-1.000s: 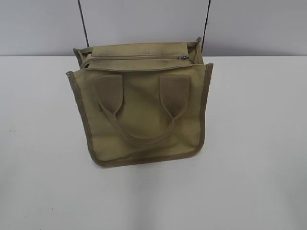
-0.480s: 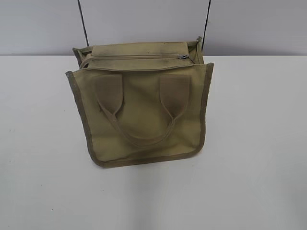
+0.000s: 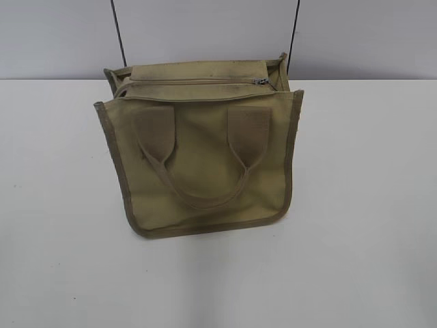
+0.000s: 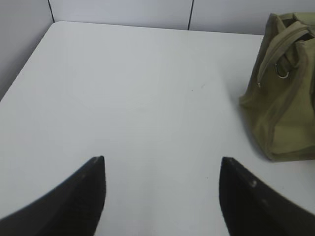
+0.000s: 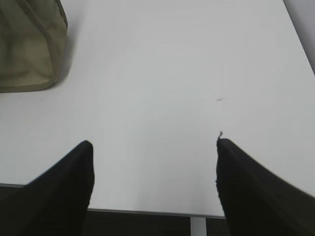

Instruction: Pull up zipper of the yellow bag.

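The yellow bag (image 3: 205,164) stands on the white table at the middle back, its front face with two webbing handles toward the camera. The zipper (image 3: 191,81) runs along its top panel, with the small grey metal pull (image 3: 261,80) at the right end. No gripper shows in the exterior view. In the left wrist view the bag's side (image 4: 288,93) is at the far right; my left gripper (image 4: 162,162) is open and empty over bare table. In the right wrist view the bag's corner (image 5: 29,44) is at the top left; my right gripper (image 5: 152,145) is open and empty.
The white table (image 3: 362,205) spreads left, right and in front of the bag. A grey wall with two dark vertical seams (image 3: 119,34) stands behind. The table's front edge (image 5: 147,212) shows under my right gripper.
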You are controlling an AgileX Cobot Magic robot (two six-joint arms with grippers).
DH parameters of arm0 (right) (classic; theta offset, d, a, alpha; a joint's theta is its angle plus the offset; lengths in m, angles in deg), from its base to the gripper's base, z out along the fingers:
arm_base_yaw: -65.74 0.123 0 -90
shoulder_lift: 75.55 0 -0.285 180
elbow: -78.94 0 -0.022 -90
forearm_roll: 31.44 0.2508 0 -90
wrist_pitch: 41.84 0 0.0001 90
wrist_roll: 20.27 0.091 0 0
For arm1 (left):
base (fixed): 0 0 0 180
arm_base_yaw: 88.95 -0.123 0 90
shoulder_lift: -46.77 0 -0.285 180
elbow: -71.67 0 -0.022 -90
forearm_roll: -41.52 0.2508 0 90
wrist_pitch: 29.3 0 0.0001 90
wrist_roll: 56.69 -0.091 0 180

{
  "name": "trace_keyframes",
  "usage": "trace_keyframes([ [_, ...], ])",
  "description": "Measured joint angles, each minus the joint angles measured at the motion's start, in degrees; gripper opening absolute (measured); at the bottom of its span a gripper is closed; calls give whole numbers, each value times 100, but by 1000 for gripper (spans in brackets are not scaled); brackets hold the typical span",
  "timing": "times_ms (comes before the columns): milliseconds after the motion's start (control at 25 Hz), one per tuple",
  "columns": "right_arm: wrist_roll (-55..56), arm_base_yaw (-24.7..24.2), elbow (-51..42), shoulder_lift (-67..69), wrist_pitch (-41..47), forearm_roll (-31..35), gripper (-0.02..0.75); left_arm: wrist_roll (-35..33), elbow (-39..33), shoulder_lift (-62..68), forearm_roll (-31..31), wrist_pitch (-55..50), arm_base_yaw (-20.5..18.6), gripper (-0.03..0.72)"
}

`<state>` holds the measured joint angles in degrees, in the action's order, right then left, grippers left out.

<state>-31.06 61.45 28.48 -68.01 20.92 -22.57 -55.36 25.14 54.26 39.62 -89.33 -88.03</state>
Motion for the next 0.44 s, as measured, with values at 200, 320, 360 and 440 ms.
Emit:
trace_keyframes([
  [200,0,0,0,0,0,5,564,-325,0,0,-310,0,0,542],
  [320,0,0,0,0,0,5,564,-380,0,0,-363,0,0,542],
  [360,0,0,0,0,0,5,564,-393,0,0,-361,0,0,542],
  [440,0,0,0,0,0,5,564,-404,0,0,-364,0,0,542],
])
